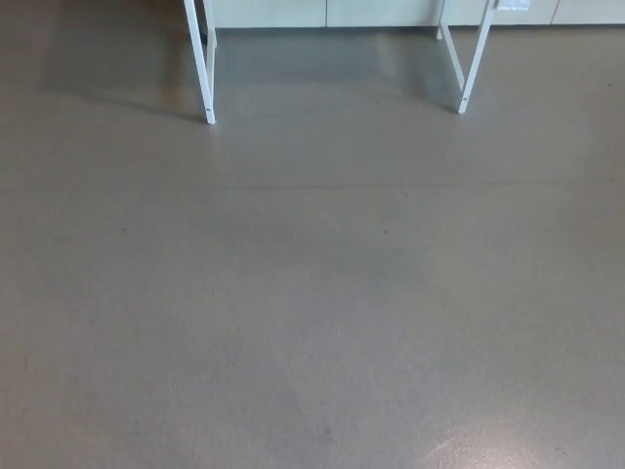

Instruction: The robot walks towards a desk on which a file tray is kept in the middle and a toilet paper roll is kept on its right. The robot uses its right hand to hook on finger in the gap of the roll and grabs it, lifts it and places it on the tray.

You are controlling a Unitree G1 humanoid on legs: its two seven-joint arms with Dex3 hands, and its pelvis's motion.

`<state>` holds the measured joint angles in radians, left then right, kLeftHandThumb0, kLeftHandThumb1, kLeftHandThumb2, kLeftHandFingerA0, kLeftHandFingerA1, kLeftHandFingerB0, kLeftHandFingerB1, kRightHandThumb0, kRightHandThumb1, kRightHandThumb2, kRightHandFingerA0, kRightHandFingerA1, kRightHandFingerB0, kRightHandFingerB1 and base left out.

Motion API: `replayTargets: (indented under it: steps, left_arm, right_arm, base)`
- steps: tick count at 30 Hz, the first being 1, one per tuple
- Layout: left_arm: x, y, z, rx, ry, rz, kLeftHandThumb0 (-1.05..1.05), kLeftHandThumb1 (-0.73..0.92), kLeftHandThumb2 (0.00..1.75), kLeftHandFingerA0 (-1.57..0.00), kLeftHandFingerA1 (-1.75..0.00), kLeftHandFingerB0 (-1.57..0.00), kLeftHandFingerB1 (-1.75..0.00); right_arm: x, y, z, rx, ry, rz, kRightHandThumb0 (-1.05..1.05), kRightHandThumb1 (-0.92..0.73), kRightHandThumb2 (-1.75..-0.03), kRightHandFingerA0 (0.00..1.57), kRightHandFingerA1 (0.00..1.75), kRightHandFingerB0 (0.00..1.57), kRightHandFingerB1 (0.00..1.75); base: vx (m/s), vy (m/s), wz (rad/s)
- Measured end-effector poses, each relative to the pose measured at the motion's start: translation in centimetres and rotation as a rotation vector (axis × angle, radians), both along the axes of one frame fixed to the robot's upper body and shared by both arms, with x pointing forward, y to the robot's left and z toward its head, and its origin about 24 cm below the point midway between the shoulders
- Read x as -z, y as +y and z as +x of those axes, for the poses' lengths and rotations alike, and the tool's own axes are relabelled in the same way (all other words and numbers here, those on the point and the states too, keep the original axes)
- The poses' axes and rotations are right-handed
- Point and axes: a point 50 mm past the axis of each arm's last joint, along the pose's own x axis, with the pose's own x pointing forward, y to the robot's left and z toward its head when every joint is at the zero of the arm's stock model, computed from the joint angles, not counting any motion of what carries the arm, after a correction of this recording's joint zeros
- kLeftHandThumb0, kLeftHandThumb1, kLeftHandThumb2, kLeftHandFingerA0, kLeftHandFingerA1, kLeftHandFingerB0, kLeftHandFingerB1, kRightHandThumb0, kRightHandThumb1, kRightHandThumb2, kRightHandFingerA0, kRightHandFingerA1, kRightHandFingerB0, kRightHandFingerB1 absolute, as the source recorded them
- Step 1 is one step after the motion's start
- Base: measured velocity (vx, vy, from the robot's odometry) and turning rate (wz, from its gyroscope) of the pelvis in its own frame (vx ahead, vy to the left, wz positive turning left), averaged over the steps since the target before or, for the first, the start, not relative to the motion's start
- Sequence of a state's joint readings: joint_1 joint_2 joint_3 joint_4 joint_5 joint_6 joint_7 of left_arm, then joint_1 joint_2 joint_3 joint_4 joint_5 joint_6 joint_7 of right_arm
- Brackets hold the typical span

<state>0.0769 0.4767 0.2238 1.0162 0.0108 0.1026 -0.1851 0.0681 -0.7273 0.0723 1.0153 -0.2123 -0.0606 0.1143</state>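
Grey floor (312, 293), white metal desk legs (207, 78), no hand visible; the unseen toilet paper roll is likely light and crushable, best hooked through its core.

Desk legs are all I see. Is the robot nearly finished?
Nothing looks done. In hand: the walk, with grey floor before the white desk legs. Left: everything with the roll; tray, roll and both robot hands are out of view.
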Motion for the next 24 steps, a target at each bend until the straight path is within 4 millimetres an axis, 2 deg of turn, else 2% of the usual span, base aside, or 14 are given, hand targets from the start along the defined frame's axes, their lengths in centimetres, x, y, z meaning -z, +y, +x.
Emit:
replayTargets:
  steps: [2, 4, 5, 9, 10, 11, 12, 13, 14, 16, 17, 21, 23, 24]
  left_arm:
    - [0.1, 0.1, -0.4, -0.023, 0.002, -0.025, -0.38, 0.53, 1.12, -0.20, -0.65, -0.17, -0.61]
    - [0.2, 0.1, -0.6, -0.036, 0.004, -0.042, -0.65, 0.76, 0.66, -0.15, -0.73, -0.15, -0.64]
    - [0.2, 0.1, -0.8, -0.051, 0.000, -0.054, -0.59, 0.53, 1.06, -0.10, -0.63, -0.07, -0.59]
    - [0.2, 0.3, -1.2, -0.094, -0.020, -0.088, -0.80, 0.57, 1.04, -0.12, -0.64, -0.06, -0.58]
    - [0.3, 0.3, -1.4, -0.094, -0.017, -0.092, -0.79, 0.55, 1.02, -0.15, -0.65, -0.11, -0.60]
    - [0.3, 0.3, -1.5, -0.093, -0.014, -0.095, -0.75, 0.81, 0.63, -0.13, -0.71, -0.11, -0.60]
    - [0.3, 0.2, -1.7, -0.093, -0.011, -0.100, -0.75, 0.81, 0.63, -0.13, -0.71, -0.11, -0.60]
    - [0.3, 0.2, -1.7, -0.095, -0.011, -0.103, -0.49, 0.58, 1.15, -0.05, -0.60, 0.00, -0.55]
    - [0.3, 0.2, -1.8, -0.097, -0.013, -0.107, -0.76, 0.80, 0.65, -0.07, -0.71, -0.07, -0.60]
    - [0.2, 0.3, -1.8, -0.104, -0.027, -0.117, -0.75, 0.82, 0.64, -0.05, -0.72, -0.07, -0.59]
    - [0.2, 0.3, -1.8, -0.107, -0.032, -0.120, -0.80, 0.56, 1.03, -0.04, -0.62, -0.08, -0.58]
    - [0.2, 0.3, -2.1, -0.122, -0.045, -0.140, -0.71, 0.57, 1.06, 0.00, -0.59, -0.14, -0.61]
    - [0.3, 0.3, -2.4, -0.128, -0.042, -0.147, -0.39, 0.53, 1.13, -0.13, -0.63, -0.04, -0.55]
    - [0.5, 0.2, -2.6, -0.132, -0.038, -0.150, -0.40, 0.51, 1.12, -0.14, -0.64, -0.05, -0.56]
  right_arm:
    - [0.2, 0.2, -0.1, -0.025, 0.017, 0.002, -0.69, -0.43, -0.76, 0.04, 0.27, 0.11, 0.29]
    - [0.2, 0.1, -0.3, -0.019, 0.012, 0.013, -0.69, -0.43, -0.77, 0.06, 0.28, 0.09, 0.25]
    - [0.2, 0.0, -0.5, -0.014, 0.012, 0.016, -0.71, -0.43, -0.78, 0.06, 0.28, 0.08, 0.25]
    - [0.2, -0.2, -1.0, 0.001, -0.003, 0.033, -0.75, -0.47, -0.83, 0.00, 0.23, 0.09, 0.22]
    - [0.2, -0.2, -1.0, 0.000, -0.004, 0.034, -0.76, -0.55, -0.57, 0.04, 0.27, 0.08, 0.25]
    - [0.1, -0.2, -1.0, -0.001, -0.005, 0.035, -0.74, -0.46, -0.80, 0.05, 0.27, 0.09, 0.25]
    - [0.2, -0.2, -1.2, -0.003, -0.005, 0.036, -0.74, -0.46, -0.80, 0.05, 0.27, 0.09, 0.25]
    - [0.2, -0.2, -1.2, -0.005, -0.004, 0.036, -0.75, -0.47, -0.81, 0.06, 0.29, 0.09, 0.25]
    - [0.2, -0.2, -1.3, -0.007, -0.003, 0.036, -0.76, -0.48, -0.82, 0.05, 0.27, 0.09, 0.25]
    - [0.2, -0.2, -1.3, -0.011, 0.000, 0.032, -0.77, -0.47, -0.82, 0.05, 0.28, 0.09, 0.25]
    - [0.3, -0.2, -1.3, -0.013, 0.002, 0.031, -0.78, -0.49, -0.84, 0.00, 0.19, 0.09, 0.22]
    - [0.2, -0.2, -1.1, -0.017, 0.005, 0.028, -0.78, -0.47, -0.84, 0.06, 0.33, 0.08, 0.22]
    - [0.3, -0.1, -1.0, -0.030, 0.011, 0.027, -0.79, -0.55, -0.57, 0.06, 0.28, 0.07, 0.24]
    - [0.3, 0.0, -0.8, -0.038, 0.008, 0.030, -0.75, -0.46, -0.82, 0.05, 0.33, 0.08, 0.22]
  base:
    - [0.00, 0.000, 0.00]
    - [0.00, 0.000, 0.00]
    - [0.00, 0.000, 0.00]
    - [0.00, 0.000, 0.00]
    - [0.00, 0.000, 0.00]
    - [0.00, 0.000, 0.00]
    - [0.00, 0.000, 0.00]
    - [0.00, 0.000, 0.00]
    - [0.00, 0.000, 0.00]
    - [0.00, 0.000, 0.00]
    - [0.00, 0.000, 0.00]
    - [0.00, 0.000, 0.00]
    - [0.00, 0.000, 0.00]
    - [0.00, 0.000, 0.00]
